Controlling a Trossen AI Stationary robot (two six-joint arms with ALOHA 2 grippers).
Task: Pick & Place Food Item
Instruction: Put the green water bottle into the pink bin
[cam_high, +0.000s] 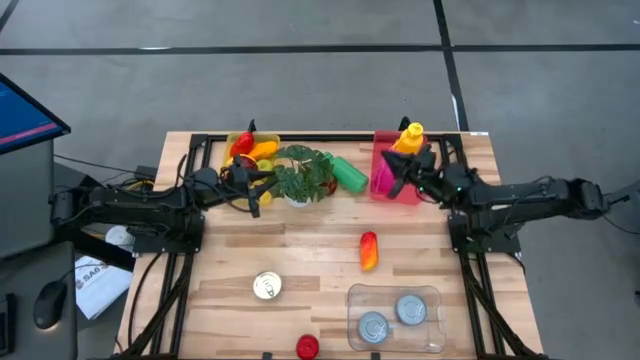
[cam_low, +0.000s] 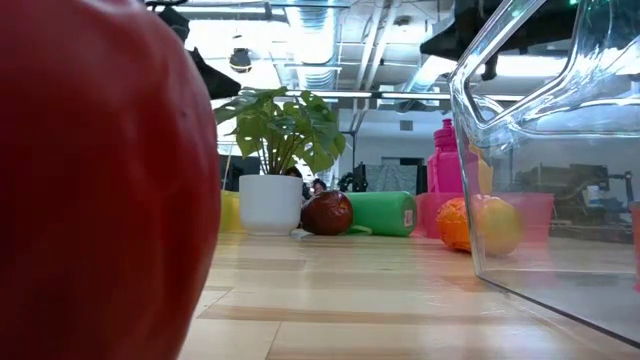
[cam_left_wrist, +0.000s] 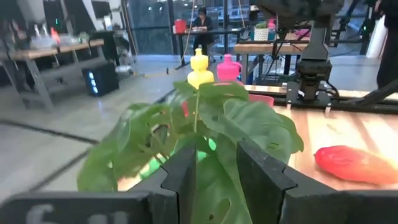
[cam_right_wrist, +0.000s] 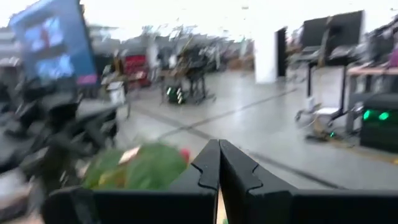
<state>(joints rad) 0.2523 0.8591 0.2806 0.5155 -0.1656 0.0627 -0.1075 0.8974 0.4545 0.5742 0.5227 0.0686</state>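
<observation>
Filling the left of the low view, a red round object (cam_low: 100, 180) sat nearest the lens, with the wall of a clear plastic container (cam_low: 530, 200) just across from it; from above, that container (cam_high: 395, 318) held two metal cans (cam_high: 391, 318) and lay on the wooden table (cam_high: 300, 250) well apart from both grippers, with the red object (cam_high: 307, 346) at the near edge and a third can (cam_high: 266, 286) beside them.

The left gripper (cam_high: 252, 187) hung at the far side of the table, beside the potted plant (cam_high: 303, 175) and just off the yellow bin (cam_high: 248, 160) of toy produce; its fingers (cam_left_wrist: 261, 174) stood a little apart with only the plant's leaves (cam_left_wrist: 230, 130) beyond them; whether anything was pinched there could not be told.

The right gripper (cam_high: 400, 172) hung over the pink bin (cam_high: 395, 170), close by the yellow bottle (cam_high: 409, 138); its fingers (cam_right_wrist: 239, 168) were pressed together on nothing.

The food item, a red-and-orange pepper (cam_high: 368, 250), lay on bare table between the two grippers and nearer the viewer than either, touching neither; a green cylinder (cam_high: 349, 173) lay between the plant and the pink bin.
</observation>
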